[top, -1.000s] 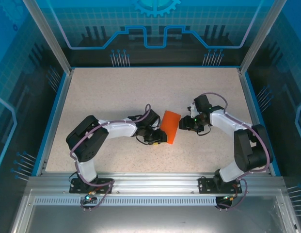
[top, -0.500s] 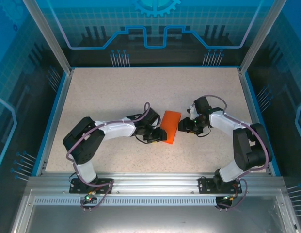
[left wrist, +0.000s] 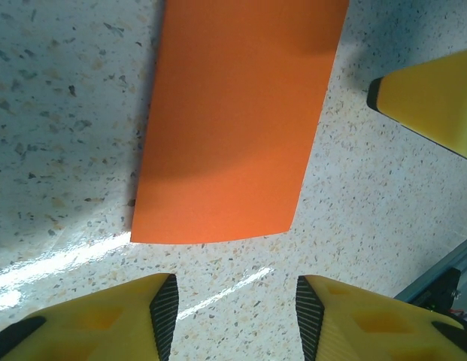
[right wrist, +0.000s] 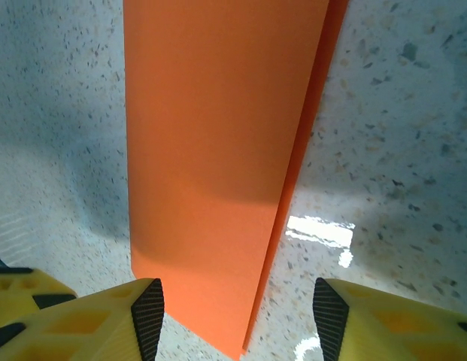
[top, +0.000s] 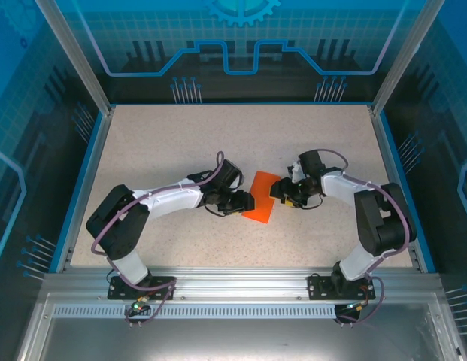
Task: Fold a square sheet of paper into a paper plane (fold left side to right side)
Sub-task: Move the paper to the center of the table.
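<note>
The square sheet of paper lies folded in half on the table, a bright orange strip between my two grippers. In the left wrist view its short edge rests just ahead of my left gripper, which is open and clear of it. My left gripper sits at the sheet's left side. In the right wrist view the folded sheet shows two layers slightly offset, its corner reaching between the open fingers of my right gripper. My right gripper is at the sheet's right side.
The speckled table has blue raised edges on the left, far and right sides. A yellow finger of the right gripper shows at the right of the left wrist view. An aluminium rail runs along the near edge.
My left gripper has come off the sheet's lower left part and opened somewhat. My right gripper has shifted a little left toward the sheet. The sheet now lies slightly more tilted.
</note>
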Controlling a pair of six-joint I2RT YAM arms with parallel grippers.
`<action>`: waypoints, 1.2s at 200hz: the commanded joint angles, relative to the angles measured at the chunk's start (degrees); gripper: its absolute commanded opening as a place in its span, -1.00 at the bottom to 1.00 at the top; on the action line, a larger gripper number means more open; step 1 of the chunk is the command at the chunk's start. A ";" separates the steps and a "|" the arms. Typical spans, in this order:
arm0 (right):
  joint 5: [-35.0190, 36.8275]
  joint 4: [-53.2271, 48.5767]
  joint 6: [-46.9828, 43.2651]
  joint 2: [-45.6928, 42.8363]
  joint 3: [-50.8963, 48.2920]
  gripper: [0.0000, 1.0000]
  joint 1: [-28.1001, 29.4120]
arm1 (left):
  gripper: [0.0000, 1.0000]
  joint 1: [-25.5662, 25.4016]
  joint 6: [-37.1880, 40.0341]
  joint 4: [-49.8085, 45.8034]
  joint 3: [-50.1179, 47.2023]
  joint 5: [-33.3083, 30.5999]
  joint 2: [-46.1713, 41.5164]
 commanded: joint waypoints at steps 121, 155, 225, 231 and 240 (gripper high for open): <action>-4.80 9.93 6.71 6.76 0.93 0.05 -0.15 | 0.00 0.32 5.77 -1.55 -0.25 -4.13 -5.57; -5.71 10.87 7.23 7.78 2.95 -0.02 0.28 | 0.01 0.31 7.19 -2.01 -0.22 -4.94 -6.18; -6.19 11.51 6.43 7.02 3.41 -0.23 0.39 | 0.01 0.32 7.54 -2.95 -0.03 -6.34 -6.67; -6.41 11.58 6.44 6.80 3.41 -0.30 0.39 | 0.01 0.28 7.63 -3.35 0.05 -6.68 -6.83; -6.70 11.70 6.40 6.52 3.41 -0.41 0.41 | 0.01 0.32 7.88 -4.13 0.20 -7.39 -7.09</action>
